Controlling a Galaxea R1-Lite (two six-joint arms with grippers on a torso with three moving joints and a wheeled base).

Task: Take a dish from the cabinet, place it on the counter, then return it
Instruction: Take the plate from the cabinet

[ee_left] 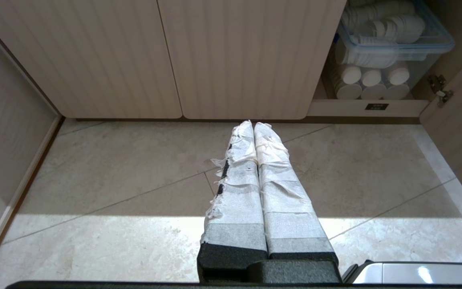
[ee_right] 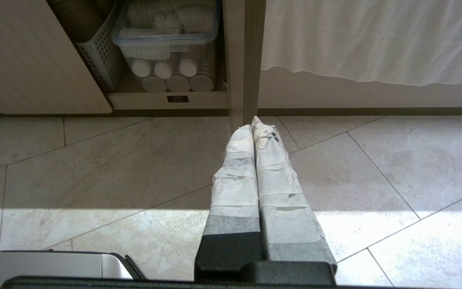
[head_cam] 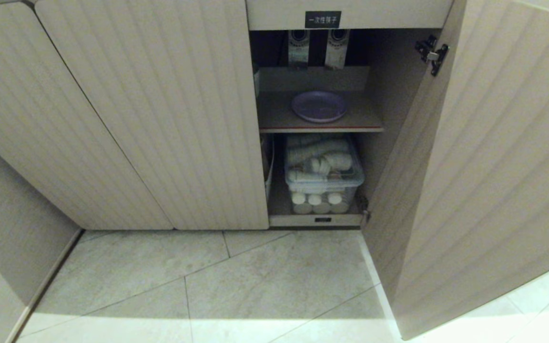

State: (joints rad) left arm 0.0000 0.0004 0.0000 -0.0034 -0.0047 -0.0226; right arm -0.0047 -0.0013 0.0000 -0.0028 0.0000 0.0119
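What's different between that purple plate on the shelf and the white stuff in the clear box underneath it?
The purple plate lies alone and flat on the upper shelf; the white dishes are many, packed and stacked together. The plate sits bare on the shelf, while the white dishes are kept inside a clear bin with a blue rim. The plate is lavender; the dishes are white. Both sit in the same open cabinet compartment, and neither gripper touches them.

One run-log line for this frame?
dish: on cabinet shelf, door open | left gripper: shut, empty, above floor | right gripper: shut, empty, above floor
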